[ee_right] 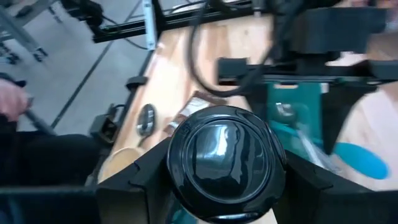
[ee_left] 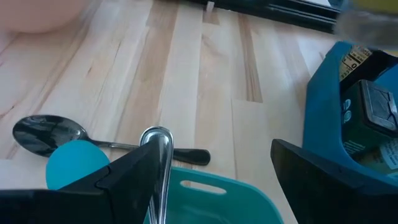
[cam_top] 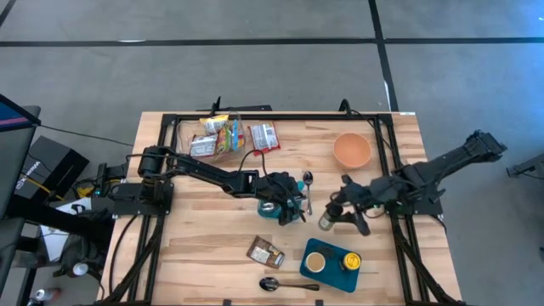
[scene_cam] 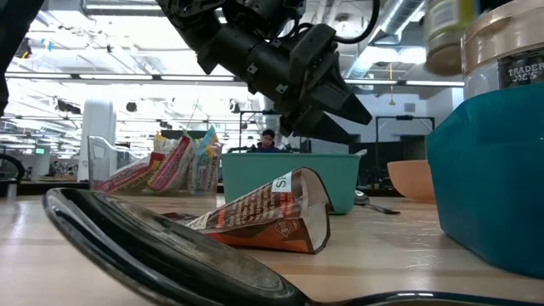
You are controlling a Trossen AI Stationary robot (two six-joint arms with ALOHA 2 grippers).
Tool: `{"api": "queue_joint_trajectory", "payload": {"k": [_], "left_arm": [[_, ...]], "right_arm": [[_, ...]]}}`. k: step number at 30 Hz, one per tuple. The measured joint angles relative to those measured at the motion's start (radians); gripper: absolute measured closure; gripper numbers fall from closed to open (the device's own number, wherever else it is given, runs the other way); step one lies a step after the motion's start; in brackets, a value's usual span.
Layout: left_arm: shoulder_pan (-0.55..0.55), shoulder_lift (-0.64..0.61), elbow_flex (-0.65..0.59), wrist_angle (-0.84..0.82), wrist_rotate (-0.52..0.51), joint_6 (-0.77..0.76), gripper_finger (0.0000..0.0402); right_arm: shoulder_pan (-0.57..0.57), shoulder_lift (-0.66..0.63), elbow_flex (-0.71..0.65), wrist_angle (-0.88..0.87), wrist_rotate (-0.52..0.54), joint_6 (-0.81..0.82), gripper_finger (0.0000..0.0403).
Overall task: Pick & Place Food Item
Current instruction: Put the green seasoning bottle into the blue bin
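A jar with a shiny black lid sits in my right gripper, right of the table's middle; the low view shows the jar high above the tabletop. My left gripper stands open over a teal bin at the middle. A metal utensil handle rises out of the bin beside one finger. A crumpled brown food packet lies flat on the table near the front. Right of the packet sits a blue tray bearing two jars. My right gripper has the jar pinched between its two fingers, one on each side of the jar just below the black lid's rim. The fingers slant down from the table's right side. The jar is tilted and lifted clear of the table.
An orange bowl stands at the back right. A clear box of snack packets and a loose packet lie at the back. One spoon lies right of the teal bin, another at the front edge.
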Motion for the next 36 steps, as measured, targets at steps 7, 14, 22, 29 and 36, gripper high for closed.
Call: {"api": "queue_joint_trajectory", "payload": {"k": [7,14,22,29,36], "left_arm": [[0.0,0.0,0.0,0.0,0.0,-0.012,0.01],[0.0,0.0,0.0,0.04,0.0,-0.014,0.01],[0.0,0.0,0.0,0.092,0.0,-0.015,0.01],[0.0,0.0,0.0,0.103,0.0,-0.015,0.0099],[0.0,0.0,0.0,0.109,0.0,-0.015,0.0099]], "right_arm": [[0.164,-0.001,0.0,0.002,0.065,0.053,0.0202],[0.319,0.034,0.001,0.015,0.153,0.107,0.0202],[0.428,0.088,0.001,0.101,0.186,0.116,0.0202],[0.459,0.184,0.01,0.142,0.186,0.123,0.0202],[0.476,0.287,0.068,0.139,0.186,0.106,0.0202]]}}
